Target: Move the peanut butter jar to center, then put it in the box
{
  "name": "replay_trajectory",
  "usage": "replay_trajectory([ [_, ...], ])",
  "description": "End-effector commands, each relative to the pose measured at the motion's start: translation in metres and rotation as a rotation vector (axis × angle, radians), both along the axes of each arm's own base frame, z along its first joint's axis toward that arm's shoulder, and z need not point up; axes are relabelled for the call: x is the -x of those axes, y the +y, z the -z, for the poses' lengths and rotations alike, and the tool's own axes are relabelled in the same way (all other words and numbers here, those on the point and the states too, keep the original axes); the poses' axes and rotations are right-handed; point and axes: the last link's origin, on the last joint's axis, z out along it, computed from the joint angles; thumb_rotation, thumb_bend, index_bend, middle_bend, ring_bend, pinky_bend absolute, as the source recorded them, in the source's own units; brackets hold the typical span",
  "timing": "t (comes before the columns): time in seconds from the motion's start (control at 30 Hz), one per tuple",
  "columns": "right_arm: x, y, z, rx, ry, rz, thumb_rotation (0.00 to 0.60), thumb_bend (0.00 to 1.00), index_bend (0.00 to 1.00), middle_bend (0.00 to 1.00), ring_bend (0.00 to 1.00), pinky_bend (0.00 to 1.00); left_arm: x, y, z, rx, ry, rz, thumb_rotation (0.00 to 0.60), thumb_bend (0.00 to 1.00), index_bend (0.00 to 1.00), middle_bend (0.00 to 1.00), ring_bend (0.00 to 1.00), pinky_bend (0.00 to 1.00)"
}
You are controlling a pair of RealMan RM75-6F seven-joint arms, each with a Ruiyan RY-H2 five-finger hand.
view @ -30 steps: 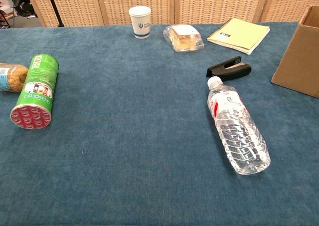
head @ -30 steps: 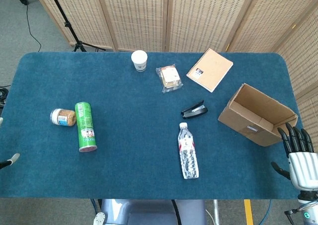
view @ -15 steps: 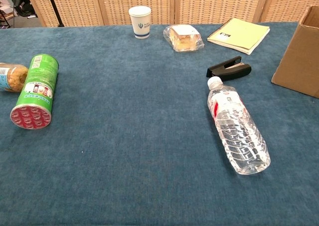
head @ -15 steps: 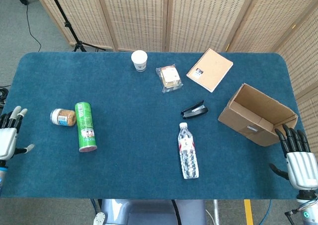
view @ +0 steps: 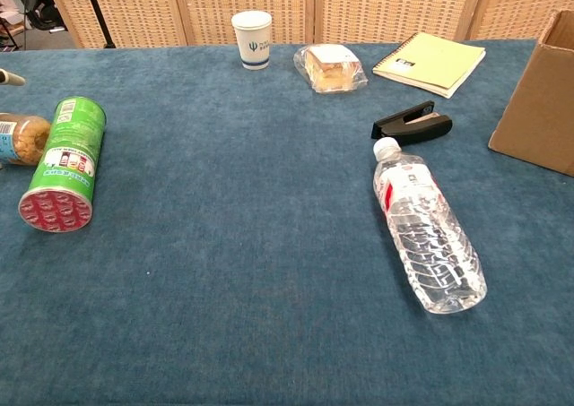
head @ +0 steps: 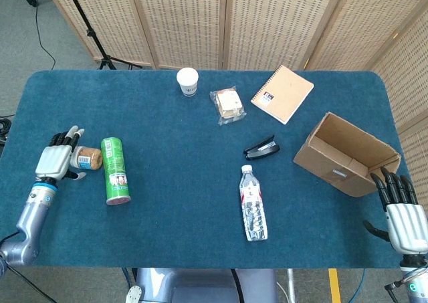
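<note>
Since half a second ago my left hand has swung in from the table's left edge and now sits right at the lid end of the peanut butter jar, while my right hand has barely shifted. From the head view, the jar lies on its side just to the right of my left hand, its long axis running left to right, lid toward my palm and base against or nearly against the green can, which lies beyond it, pointing toward me. My left hand's fingers are spread apart and point away from me; I cannot tell whether any of them touch the jar yet, but nothing is clasped. My right hand waits at the near right corner, fingers apart and holding nothing, with the cardboard box just ahead of it, its mouth facing up. The jar is well apart from that hand, so I judge the left is the one to carry it toward the center, where the water bottle and stapler lie. From the chest view, only a fingertip of my left hand shows at the left edge, beyond the jar, which lies cut off by the frame and tucked against the green can; the box stands at the far right.
</note>
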Motion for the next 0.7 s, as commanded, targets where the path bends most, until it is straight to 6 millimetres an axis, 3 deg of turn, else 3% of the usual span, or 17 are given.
replay_trajectory([
  [0.03,0.001,0.0,0.0,-0.003,-0.003,0.004,0.6,0.0,0.0,0.0,0.0,0.0,-0.001,0.005,0.005,-0.004,-0.012,-0.011,0.6,0.0,0.12,0.12,0.1,0.2],
  [0.13,0.001,-0.001,0.0,-0.007,-0.01,0.007,0.6,0.0,0.0,0.0,0.0,0.0,-0.001,0.007,0.008,-0.014,-0.003,0.005,0.6,0.0,0.37,0.34,0.27,0.36],
  [0.33,0.001,-0.001,0.002,-0.019,-0.012,0.008,0.6,0.0,0.0,0.0,0.0,0.0,-0.002,0.01,0.014,-0.005,0.008,0.025,0.6,0.04,0.63,0.52,0.43,0.49],
  [0.53,0.0,0.0,0.002,-0.028,-0.02,0.01,0.6,0.0,0.0,0.0,0.0,0.0,-0.003,0.003,-0.015,-0.09,-0.027,0.079,0.6,0.11,0.69,0.57,0.47,0.51],
  [0.7,0.0,0.001,0.004,-0.042,-0.022,0.016,0.6,0.0,0.0,0.0,0.0,0.0,-0.019,-0.017,-0.067,-0.211,-0.123,0.21,0.6,0.1,0.69,0.58,0.47,0.51],
])
